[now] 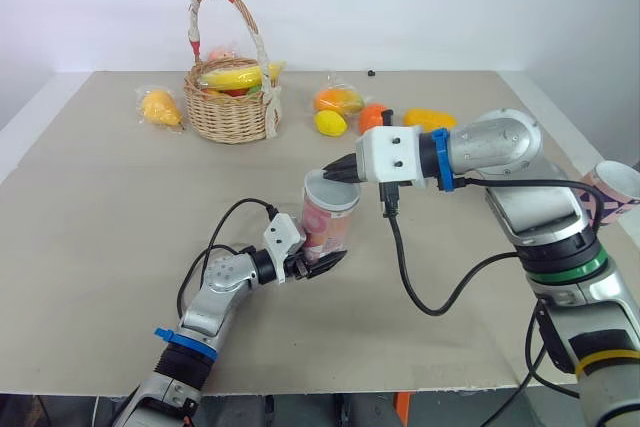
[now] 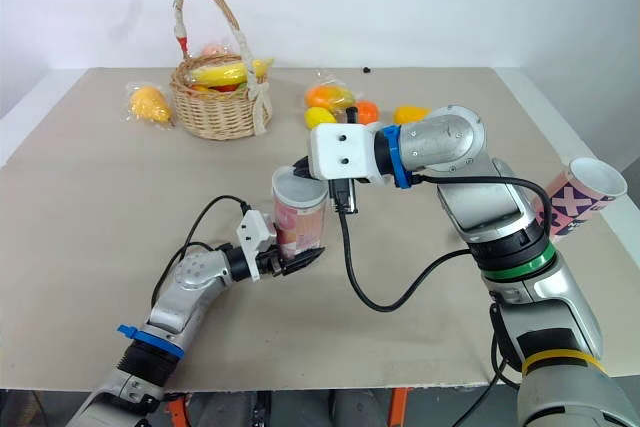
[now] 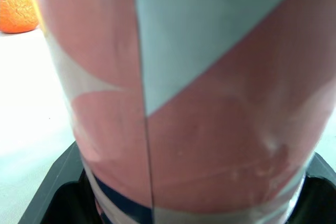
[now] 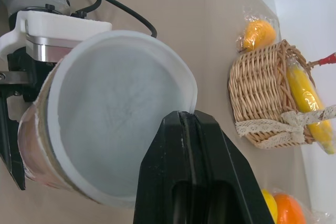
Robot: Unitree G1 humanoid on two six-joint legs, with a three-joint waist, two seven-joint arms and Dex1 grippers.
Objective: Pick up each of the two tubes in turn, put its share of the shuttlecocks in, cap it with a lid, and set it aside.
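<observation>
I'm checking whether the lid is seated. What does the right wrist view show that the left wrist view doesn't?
Right wrist view: a translucent white round lid on the pink-and-grey cardboard tube, the right pincer shut on its rim, and a woven wicker basket holding a yellow banana. Left wrist view: the tube's vertical wall seam up close and a dark-blue band low on it. Both: the tube, gripped by the left pincer.

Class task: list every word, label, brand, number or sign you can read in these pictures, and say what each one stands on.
No text can be read anywhere.
Pink tube: pink and pale blue shapes, no letters.
Lid: plain white, no print.
Second tube: dark marks, too blurred to read.
</observation>
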